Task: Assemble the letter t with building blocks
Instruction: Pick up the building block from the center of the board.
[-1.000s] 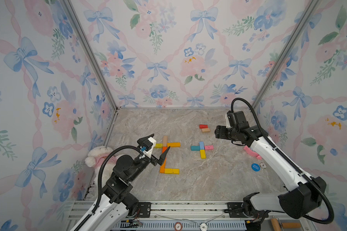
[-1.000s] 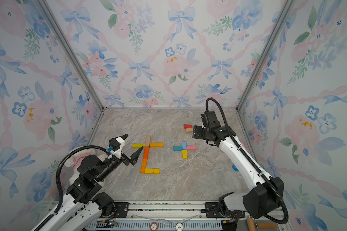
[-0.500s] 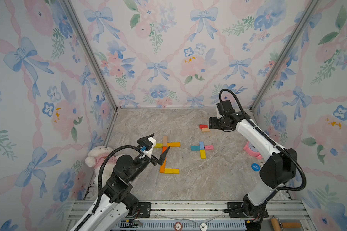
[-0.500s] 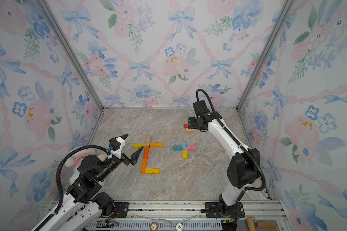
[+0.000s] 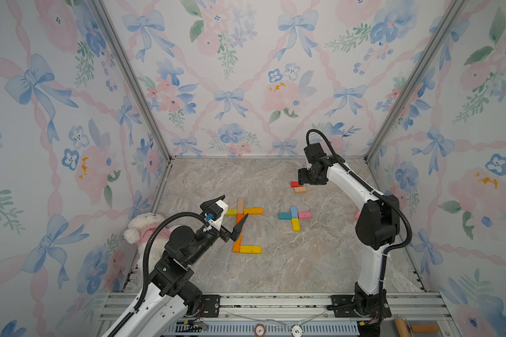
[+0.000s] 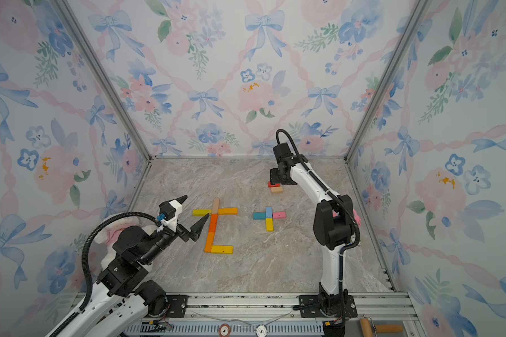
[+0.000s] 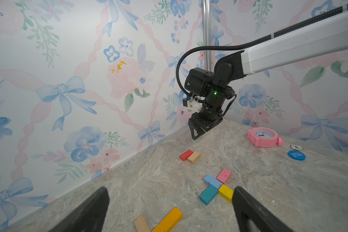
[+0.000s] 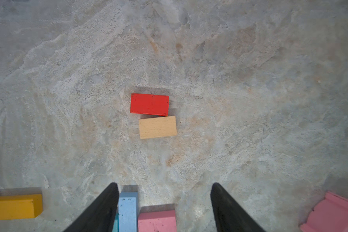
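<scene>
**Operator:** State the arm poses.

**Technician:** In a top view, the right arm reached to the upper right of centre. The right gripper pointed down near the red block, jaws parted and empty. The left gripper hung at lower left, spread wide, holding nothing.

**Operator:** Clearance?

**Technician:** The red block lay against the peach block. Bare table surrounded both, and the back wall stood near.

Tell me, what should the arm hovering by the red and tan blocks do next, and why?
Probably lower the right gripper onto the red block. Its jaws stand open and empty above the table, and the red block lies loose there beside the tan block, not yet built into anything.
</scene>
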